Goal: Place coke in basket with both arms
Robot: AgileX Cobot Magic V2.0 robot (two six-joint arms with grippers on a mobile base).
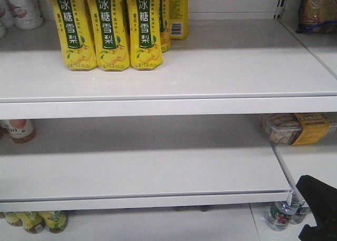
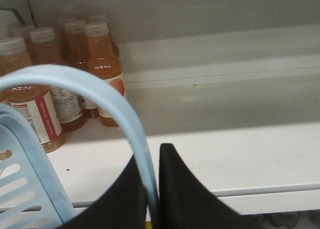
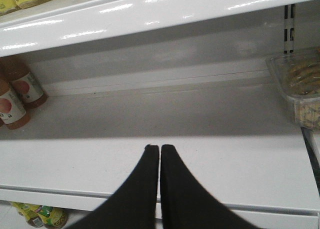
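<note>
No coke shows in any view. A light blue plastic basket (image 2: 22,189) hangs at the lower left of the left wrist view. Its arched handle (image 2: 75,79) runs down between the black fingers of my left gripper (image 2: 152,156), which is shut on it in front of a white shelf (image 2: 240,154). In the right wrist view my right gripper (image 3: 160,148) is shut with nothing between its fingers, over the front of the middle shelf (image 3: 225,159). A black piece of an arm (image 1: 318,209) shows at the lower right of the front view.
Yellow pear-drink bottles (image 1: 108,30) stand on the top shelf. Amber drink bottles (image 2: 100,69) crowd the left of the middle shelf, also seen as amber bottles (image 3: 15,101). A clear biscuit pack (image 3: 300,89) lies at the right. Water bottles (image 1: 279,214) stand below.
</note>
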